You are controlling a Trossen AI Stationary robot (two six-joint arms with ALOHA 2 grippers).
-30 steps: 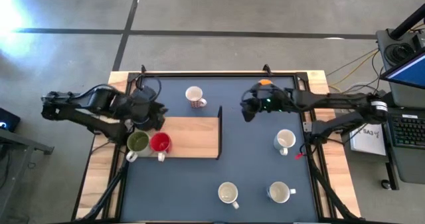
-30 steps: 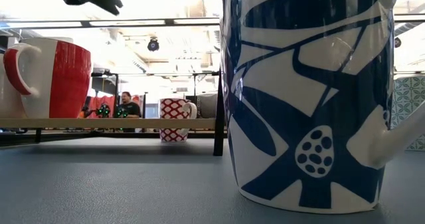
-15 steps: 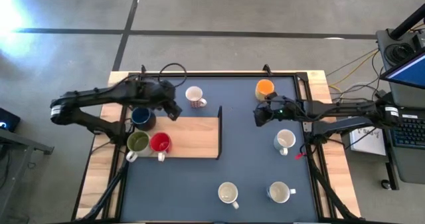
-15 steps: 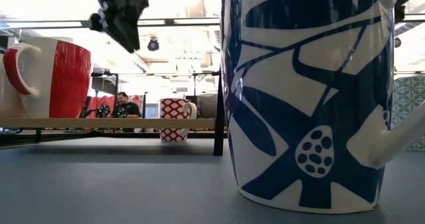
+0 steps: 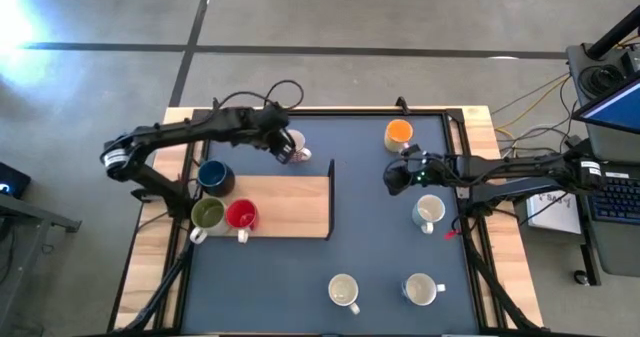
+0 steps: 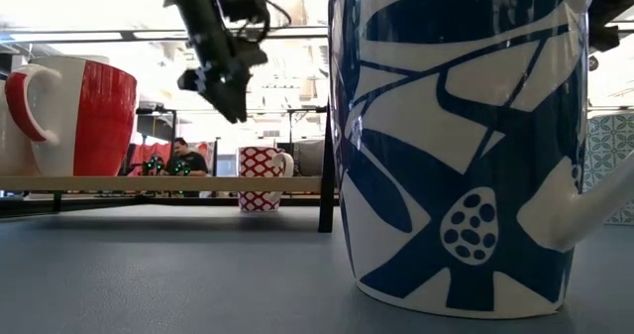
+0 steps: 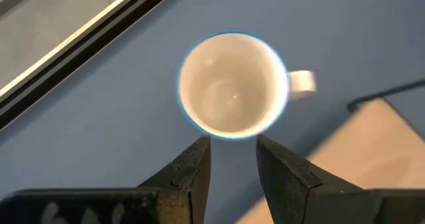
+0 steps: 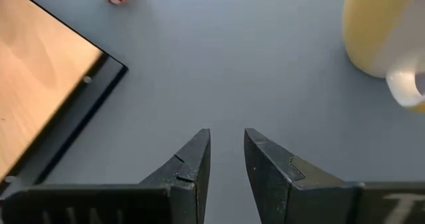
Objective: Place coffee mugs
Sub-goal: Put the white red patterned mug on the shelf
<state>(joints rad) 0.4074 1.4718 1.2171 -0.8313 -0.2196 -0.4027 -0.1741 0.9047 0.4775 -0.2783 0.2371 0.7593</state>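
Note:
A white mug with a red pattern (image 5: 294, 148) stands on the blue mat by the far edge; the left wrist view looks down into the same mug (image 7: 232, 84). My left gripper (image 5: 279, 141) (image 6: 230, 91) hovers above it, open by a narrow gap, fingers pointing down. The dark blue mug (image 5: 213, 177), olive green mug (image 5: 207, 214) and red mug (image 5: 241, 215) stand on the wooden board (image 5: 295, 207). My right gripper (image 5: 394, 178) (image 8: 226, 144), open by a narrow gap, hangs over bare mat between the orange mug (image 5: 399, 132) and a white mug (image 5: 429, 212).
Two more white mugs (image 5: 344, 292) (image 5: 420, 289) stand near the near edge. One blue-patterned mug (image 6: 466, 146) fills much of the low view. A black frame post (image 5: 331, 197) lines the board's right edge. Bare mat lies in the middle. A person (image 6: 188, 158) sits far behind.
My left gripper has left the dark blue mug standing on the board and has swung toward the far edge and rightward, coming down over the red-patterned mug. My right gripper has drawn back from the orange mug toward the near edge, then has held still.

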